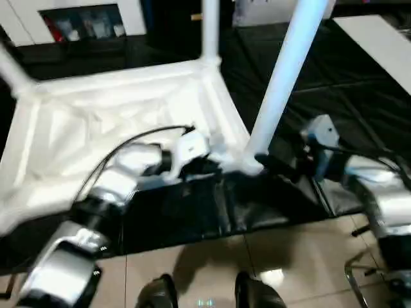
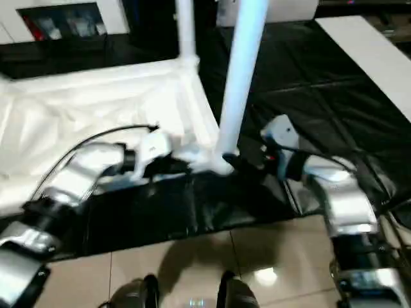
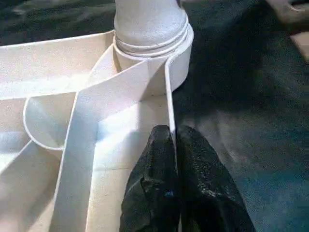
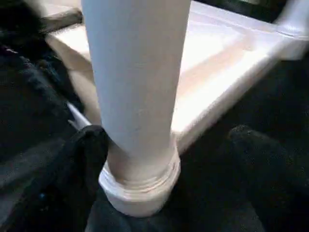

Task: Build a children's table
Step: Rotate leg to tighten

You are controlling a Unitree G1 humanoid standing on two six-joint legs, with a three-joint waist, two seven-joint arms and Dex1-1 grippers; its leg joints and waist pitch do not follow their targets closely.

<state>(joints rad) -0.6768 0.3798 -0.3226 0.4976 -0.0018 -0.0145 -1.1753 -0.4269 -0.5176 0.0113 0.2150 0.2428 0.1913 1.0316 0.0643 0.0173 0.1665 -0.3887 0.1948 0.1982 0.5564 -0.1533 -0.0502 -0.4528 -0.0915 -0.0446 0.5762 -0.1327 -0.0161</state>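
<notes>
The children's table top (image 1: 96, 128) lies upside down on the black cover, ribbed side up. One white leg (image 1: 282, 77) stands tilted in the near right corner socket (image 3: 149, 43), and another leg (image 1: 210, 29) rises from the far corner. My left gripper (image 3: 173, 133) is shut on the thin rim wall of the top, just beside that near socket. My right gripper (image 4: 169, 145) is open around the base of the near leg (image 4: 135, 72). One finger (image 4: 82, 159) lies close against the collar and the other finger (image 4: 260, 159) stands well clear of it.
The black-covered work table (image 1: 308, 96) ends at a front edge over the tiled floor (image 1: 289, 256). A white board (image 1: 379, 38) lies at the back right. A white cabinet (image 1: 83, 22) stands behind. A metal frame (image 1: 359, 276) sits low at the right.
</notes>
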